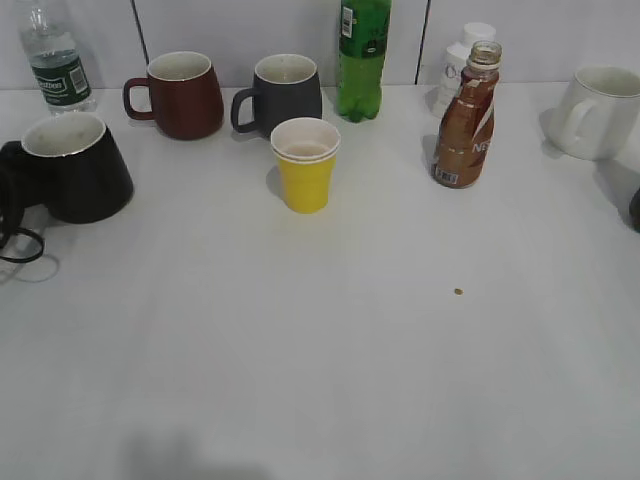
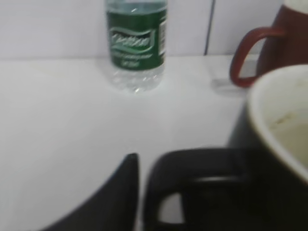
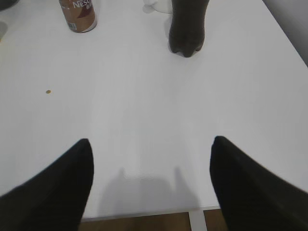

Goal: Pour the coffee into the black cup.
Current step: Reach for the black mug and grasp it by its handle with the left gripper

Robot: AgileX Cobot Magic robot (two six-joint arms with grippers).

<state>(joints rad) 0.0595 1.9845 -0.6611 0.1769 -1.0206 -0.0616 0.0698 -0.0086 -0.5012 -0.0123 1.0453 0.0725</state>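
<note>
the small brown curvy plastic bottle point(image 1: 465, 123) carries white lettering, cut to "nes" in both the exterior and right wrist point(image 3: 78, 13) views, well ahead of the right gripper's fingertips. the green label on the clear plastic water bottle point(image 2: 136, 42) beyond the left gripper reads roughly "cestbon".

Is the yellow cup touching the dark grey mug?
Apart. The exterior view shows the yellow cup standing well in front of the dark grey mug.
</note>
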